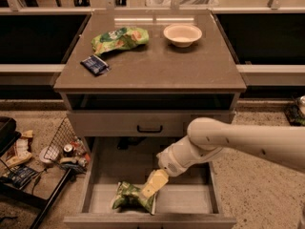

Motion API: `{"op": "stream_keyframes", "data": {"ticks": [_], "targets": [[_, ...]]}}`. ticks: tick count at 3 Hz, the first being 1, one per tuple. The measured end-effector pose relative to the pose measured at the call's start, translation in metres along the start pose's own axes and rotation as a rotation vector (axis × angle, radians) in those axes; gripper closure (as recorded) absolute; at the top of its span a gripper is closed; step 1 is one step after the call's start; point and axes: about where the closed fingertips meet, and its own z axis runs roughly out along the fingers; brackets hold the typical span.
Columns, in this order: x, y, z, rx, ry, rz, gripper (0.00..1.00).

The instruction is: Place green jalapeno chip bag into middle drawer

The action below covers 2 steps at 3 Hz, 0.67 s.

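Note:
The green jalapeno chip bag (127, 195) lies crumpled on the pale floor of the open middle drawer (186, 198), left of centre and near the front wall. My gripper (151, 185) reaches down into the drawer from the right and is at the bag's right end, touching or overlapping it. The pale arm (238, 140) crosses over the drawer's right side.
On the cabinet top lie a green bag with orange-yellow patches (119, 39), a small dark blue packet (95, 64) and a white bowl (182, 34). A shut drawer front with a black handle (149, 128) sits above. A wire basket and clutter (62, 149) stand on the floor to the left.

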Motion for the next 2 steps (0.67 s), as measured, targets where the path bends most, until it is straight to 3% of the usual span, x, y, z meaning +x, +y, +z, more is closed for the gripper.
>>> {"op": "stream_keyframes", "data": {"ticks": [1,2], "targets": [[-0.016,0.016,-0.071,0.048,0.137,-0.031,0.0],[-0.031,0.06,-0.148,0.091,0.208,-0.088,0.0]]}}
